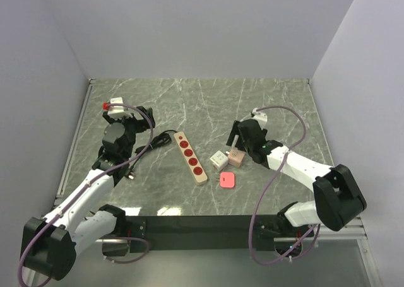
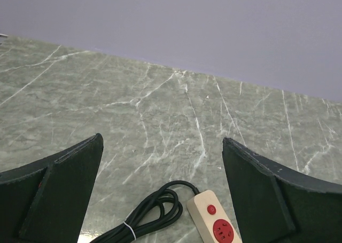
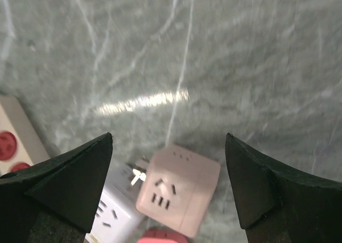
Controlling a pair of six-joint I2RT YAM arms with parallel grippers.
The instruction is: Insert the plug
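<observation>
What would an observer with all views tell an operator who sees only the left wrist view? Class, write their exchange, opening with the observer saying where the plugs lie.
Observer: A white cube adapter and a pink cube adapter lie right of the power strip.
Operator: Is the right claw close?
Observer: Yes, the right claw hovers open over the pink one, gripping nothing.
Operator: Anything else?
Observer: A flat red piece lies nearer the arm bases.

A cream power strip [image 1: 190, 158] with a row of red sockets lies flat and diagonal, its black cord [image 1: 161, 139] coiled at the far end. Just to its right, 2 adapters sit side by side: a white cube plug [image 1: 219, 160] and a pink cube plug [image 1: 235, 158] whose slotted face shows.
</observation>
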